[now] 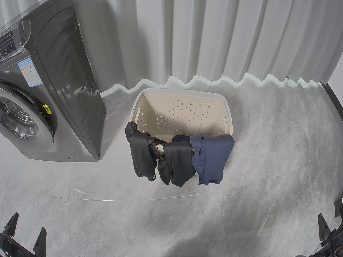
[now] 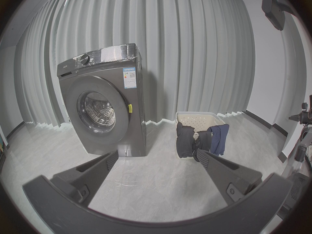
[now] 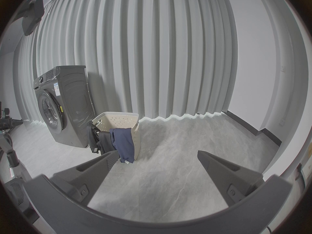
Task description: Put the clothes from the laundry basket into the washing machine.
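Laundry basket (image 1: 182, 113) on the floor near the washing machine (image 1: 60, 72).
Black garments (image 1: 143, 154) and a navy garment (image 1: 210, 157) drape over its front rim; left gripper (image 2: 156, 152) and right gripper (image 3: 157, 153) jaws spread, empty.

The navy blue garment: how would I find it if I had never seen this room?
Start at the big dark grey front-loading washing machine by the white pleated curtain; to the robot's right of it stands a cream perforated plastic laundry basket. Clothes hang over the basket's near rim. The navy blue garment is the rightmost, the only blue one beside the black garments.
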{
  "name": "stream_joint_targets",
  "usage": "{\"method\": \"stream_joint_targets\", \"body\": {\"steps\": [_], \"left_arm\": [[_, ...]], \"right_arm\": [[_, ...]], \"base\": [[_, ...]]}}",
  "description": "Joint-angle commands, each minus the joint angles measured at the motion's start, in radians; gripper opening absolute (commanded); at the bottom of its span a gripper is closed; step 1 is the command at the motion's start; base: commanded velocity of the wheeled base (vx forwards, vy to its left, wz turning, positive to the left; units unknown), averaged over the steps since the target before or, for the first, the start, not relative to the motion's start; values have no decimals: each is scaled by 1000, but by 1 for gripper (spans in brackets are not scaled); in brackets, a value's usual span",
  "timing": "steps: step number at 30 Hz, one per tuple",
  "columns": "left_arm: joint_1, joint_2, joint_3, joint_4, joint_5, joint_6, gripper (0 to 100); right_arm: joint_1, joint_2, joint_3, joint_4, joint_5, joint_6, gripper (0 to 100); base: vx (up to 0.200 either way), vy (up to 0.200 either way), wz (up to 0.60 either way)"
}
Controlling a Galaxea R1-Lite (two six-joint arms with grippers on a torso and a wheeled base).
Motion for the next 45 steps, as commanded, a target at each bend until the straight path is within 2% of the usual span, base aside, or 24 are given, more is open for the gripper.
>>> {"method": "stream_joint_targets", "body": {"steps": [1, 5, 17, 23, 35, 45], "left_arm": [[0, -12, 18, 0, 0, 0, 100], [0, -12, 18, 0, 0, 0, 100], [0, -12, 18, 1, 0, 0, 100], [0, -12, 18, 0, 0, 0, 100], [0, -12, 18, 1, 0, 0, 100], [0, -12, 18, 0, -1, 1, 100]], "right_arm": [[1, -7, 18, 0, 0, 0, 100], [1, -7, 18, 0, 0, 0, 100], [1, -7, 18, 0, 0, 0, 100], [1, -7, 18, 0, 0, 0, 100], [1, -7, 18, 0, 0, 0, 100], [1, -7, 18, 0, 0, 0, 100]], "base": [[200, 0, 0], [200, 0, 0], [0, 0, 0], [200, 0, 0], [0, 0, 0], [180, 0, 0]]}}
